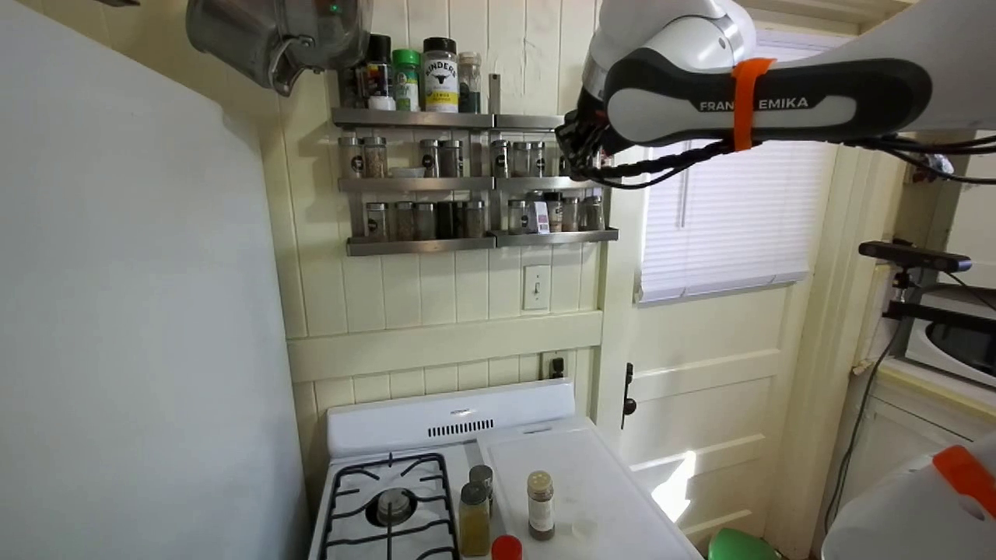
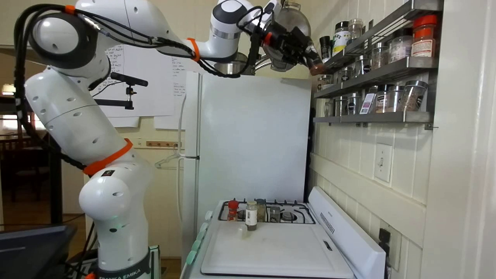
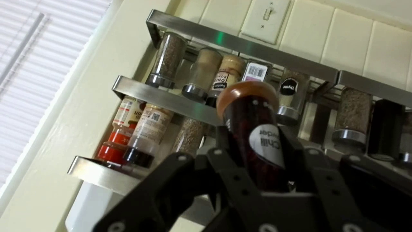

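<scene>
My gripper (image 3: 254, 138) is shut around a glass jar of dark red spice (image 3: 251, 116) with a round white "Chili Powder" label, upside down in the wrist view. The jar's rounded orange-brown end points away from the gripper. In an exterior view the gripper (image 2: 300, 46) is high up beside the wall racks, and the jar (image 2: 317, 66) slants down toward them; whether it touches a rack I cannot tell. Steel spice racks (image 3: 244, 46) lie behind it, with a thyme jar (image 3: 289, 93) and an onion jar (image 3: 227, 75) near it. In an exterior view the wrist (image 1: 580, 144) covers the upper rack's end; the jar is hidden there.
Several spice jars fill the steel shelves (image 1: 420, 184). Metal pots (image 2: 288, 27) hang near the arm, above the fridge (image 2: 252, 135). Below stands a white stove (image 1: 576, 482) with a pale-capped bottle (image 1: 540, 505), a yellow spice jar (image 1: 474, 525) and a red-capped one (image 2: 232, 211).
</scene>
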Controlling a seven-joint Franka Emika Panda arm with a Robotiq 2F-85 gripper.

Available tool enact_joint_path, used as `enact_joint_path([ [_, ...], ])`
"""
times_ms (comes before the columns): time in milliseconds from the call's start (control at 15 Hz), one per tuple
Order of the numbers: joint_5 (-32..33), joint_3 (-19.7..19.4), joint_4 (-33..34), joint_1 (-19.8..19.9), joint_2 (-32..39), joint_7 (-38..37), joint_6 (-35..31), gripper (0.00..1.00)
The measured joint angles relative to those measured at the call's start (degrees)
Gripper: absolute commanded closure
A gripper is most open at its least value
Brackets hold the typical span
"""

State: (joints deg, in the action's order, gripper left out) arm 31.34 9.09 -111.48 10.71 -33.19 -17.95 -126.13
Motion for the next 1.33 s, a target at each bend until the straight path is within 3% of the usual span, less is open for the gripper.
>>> enact_joint_path([
  [733,0.37,-2.37,13.51,0.92,7.03,7.8,0.96,0.84],
  [800,0.43,-2.5,14.88,0.92,7.97,8.46,0.96,0.59],
  [1133,0.63,-2.74,18.9,0.92,11.0,10.08,0.96,0.59],
  [1200,0.65,-2.74,19.0,0.91,11.08,10.1,0.96,0.84],
  [1333,0.67,-2.79,19.06,0.84,11.09,10.11,0.96,0.84],
])
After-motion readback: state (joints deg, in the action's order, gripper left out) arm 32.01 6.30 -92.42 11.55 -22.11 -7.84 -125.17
